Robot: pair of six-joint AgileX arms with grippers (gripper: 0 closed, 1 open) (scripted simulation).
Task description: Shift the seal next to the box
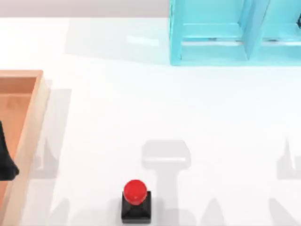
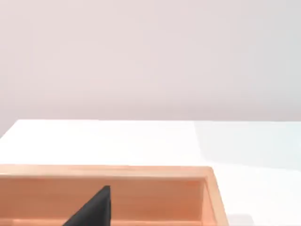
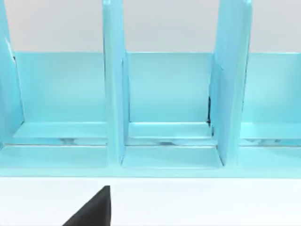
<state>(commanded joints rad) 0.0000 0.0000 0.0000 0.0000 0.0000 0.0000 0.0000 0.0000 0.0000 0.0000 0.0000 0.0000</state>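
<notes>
one seal (image 1: 136, 201), one box (image 1: 29, 136), one cyan shelf unit (image 1: 221, 35), seemingly apart

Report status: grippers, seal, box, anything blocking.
Left gripper over the box at table's left edge. Seal upright at near centre, untouched, well apart from box. Open table between them; cyan shelf far back right.

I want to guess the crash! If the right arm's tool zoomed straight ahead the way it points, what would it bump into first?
Probably the cyan shelf unit. The right wrist view looks straight at its open compartments across bare white table, with nothing between. How far off it stands is hard to judge.
</notes>
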